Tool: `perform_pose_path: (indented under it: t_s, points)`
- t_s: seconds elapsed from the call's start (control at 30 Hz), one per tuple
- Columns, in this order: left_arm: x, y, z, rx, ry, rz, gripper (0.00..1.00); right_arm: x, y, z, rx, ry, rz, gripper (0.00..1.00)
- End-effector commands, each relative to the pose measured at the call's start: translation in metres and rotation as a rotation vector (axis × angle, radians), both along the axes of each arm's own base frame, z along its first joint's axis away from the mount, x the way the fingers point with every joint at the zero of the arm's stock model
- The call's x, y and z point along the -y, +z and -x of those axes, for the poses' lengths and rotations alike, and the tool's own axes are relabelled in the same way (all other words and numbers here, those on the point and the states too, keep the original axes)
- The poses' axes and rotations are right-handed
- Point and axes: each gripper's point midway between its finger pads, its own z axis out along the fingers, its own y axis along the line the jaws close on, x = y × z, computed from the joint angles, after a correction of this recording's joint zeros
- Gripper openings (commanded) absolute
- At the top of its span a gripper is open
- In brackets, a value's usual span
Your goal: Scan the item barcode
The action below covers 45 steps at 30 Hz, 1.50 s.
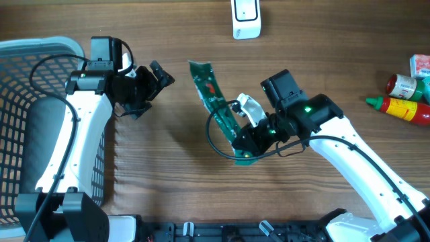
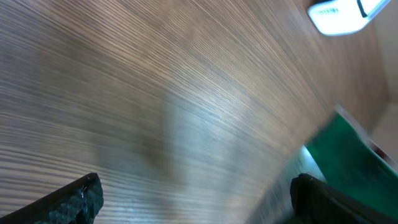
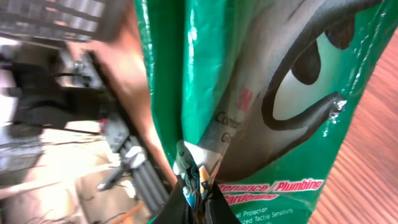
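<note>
The item is a green glove package (image 1: 216, 101), flat and long, printed with a grey glove (image 3: 273, 81). It is lifted on edge above the table. My right gripper (image 1: 245, 149) is shut on its near end, the plastic pinched between the jaws (image 3: 198, 186). The white barcode scanner (image 1: 246, 18) stands at the table's far edge, seen blurred in the left wrist view too (image 2: 339, 15). My left gripper (image 1: 156, 79) hangs open to the left of the package with nothing between its fingers (image 2: 74, 199); the green package edge (image 2: 348, 152) shows at its right.
A grey mesh basket (image 1: 27, 114) fills the left side. At the far right lie a red and yellow bottle (image 1: 403, 107), a small red jar (image 1: 403, 85) and a carton (image 1: 420, 64).
</note>
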Motion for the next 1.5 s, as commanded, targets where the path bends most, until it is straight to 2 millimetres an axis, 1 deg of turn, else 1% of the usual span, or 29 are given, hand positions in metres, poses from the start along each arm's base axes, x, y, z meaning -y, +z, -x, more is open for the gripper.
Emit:
perform_pose_path:
  t_s: [0.0,0.03,0.1,0.13,0.2,0.23,0.3,0.37,0.47,0.6,0.63,0.67,0.7,0.73,0.77,0.8,0.87,0.9,0.93,0.97,1.03,1.1,1.13,1.2,1.23,1.27,1.3,1.4,1.47]
  points:
    - [0.025,0.009,0.004,0.002,-0.084,0.152,1.00,0.030,-0.025,-0.022,0.062,-0.103,0.224,0.05]
    - [0.028,0.012,0.004,0.008,-0.093,0.171,1.00,0.031,-0.028,-0.024,0.063,-0.105,0.239,0.05]
    - [0.044,0.025,0.005,0.033,-0.143,0.269,1.00,0.026,-0.035,-0.026,0.058,-0.092,0.240,0.05]
    - [0.050,0.026,0.005,0.039,-0.160,0.277,1.00,0.023,-0.035,-0.026,0.060,-0.089,0.236,0.05]
    - [0.074,0.028,0.005,0.081,-0.233,0.252,1.00,0.004,-0.029,-0.022,0.062,-0.051,0.161,0.05]
    - [0.089,0.030,0.005,0.114,-0.277,0.240,1.00,0.000,-0.028,-0.022,0.068,-0.045,0.146,0.04]
    - [0.112,0.033,0.005,0.166,-0.340,0.219,1.00,-0.004,-0.027,-0.024,0.067,-0.064,0.142,0.05]
    - [0.127,0.027,0.007,0.193,-0.371,0.142,1.00,-0.010,-0.023,-0.019,0.040,-0.044,0.096,0.04]
    - [0.130,0.019,0.007,0.204,-0.370,0.049,0.98,-0.021,-0.013,-0.010,0.001,-0.007,0.017,0.05]
    - [0.117,0.012,0.002,0.202,-0.328,-0.038,0.96,-0.022,0.003,-0.007,0.029,-0.001,-0.017,0.05]
    - [0.116,0.011,0.001,0.203,-0.325,-0.043,0.92,-0.021,0.009,-0.006,0.046,-0.001,-0.029,0.05]
    - [0.117,0.011,0.001,0.205,-0.325,-0.043,0.84,-0.021,0.017,-0.004,0.062,0.001,-0.047,0.04]
    - [0.117,0.011,0.001,0.202,-0.325,-0.043,0.67,-0.023,0.024,0.000,0.066,0.011,-0.076,0.05]
    - [0.117,0.009,0.001,0.197,-0.325,-0.044,0.43,-0.025,0.033,0.004,0.067,0.024,-0.111,0.04]
    - [0.117,0.007,0.001,0.193,-0.325,-0.044,0.32,-0.026,0.039,0.007,0.072,0.032,-0.132,0.05]
    - [0.117,0.006,0.001,0.181,-0.314,-0.040,0.04,-0.026,0.046,0.010,0.084,0.035,-0.150,0.04]
    - [0.117,0.006,-0.001,0.163,-0.272,-0.022,0.04,-0.025,0.052,0.011,0.080,0.011,-0.159,0.04]
    - [0.116,0.007,-0.002,0.157,-0.251,-0.013,0.04,-0.025,0.053,0.011,0.064,-0.007,-0.159,0.16]
    - [0.114,0.007,-0.004,0.145,-0.221,-0.004,0.04,-0.024,0.053,0.011,0.052,-0.021,-0.157,0.51]
    - [0.107,0.006,-0.006,0.108,-0.150,0.017,0.04,-0.023,0.052,0.010,0.044,-0.035,-0.154,1.00]
    - [0.085,0.001,-0.007,-0.012,0.045,0.064,0.04,-0.018,0.053,0.001,-0.011,-0.132,-0.155,1.00]
    - [0.052,-0.006,-0.005,-0.143,0.264,0.105,0.04,-0.009,0.054,-0.010,-0.112,-0.288,-0.155,1.00]
    - [0.038,-0.009,-0.003,-0.211,0.377,0.131,0.04,-0.003,0.054,-0.017,-0.218,-0.425,-0.154,1.00]
    - [0.025,-0.012,0.001,-0.299,0.532,0.171,0.04,0.004,0.054,-0.023,-0.380,-0.618,-0.155,1.00]
    - [0.023,-0.014,0.005,-0.407,0.718,0.237,0.04,0.007,0.054,-0.028,-0.514,-0.781,-0.153,1.00]
    - [0.025,-0.013,0.005,-0.431,0.749,0.259,0.04,0.007,0.053,-0.030,-0.526,-0.806,-0.152,1.00]
    - [0.027,-0.013,0.006,-0.447,0.773,0.272,0.04,0.006,0.055,-0.032,-0.499,-0.786,-0.161,1.00]
    - [0.026,-0.013,0.005,-0.480,0.844,0.298,0.04,0.003,0.060,-0.042,-0.132,-0.468,-0.188,1.00]
    - [0.026,-0.013,0.005,-0.509,0.903,0.319,0.04,0.001,0.070,-0.045,-0.029,-0.400,-0.216,1.00]
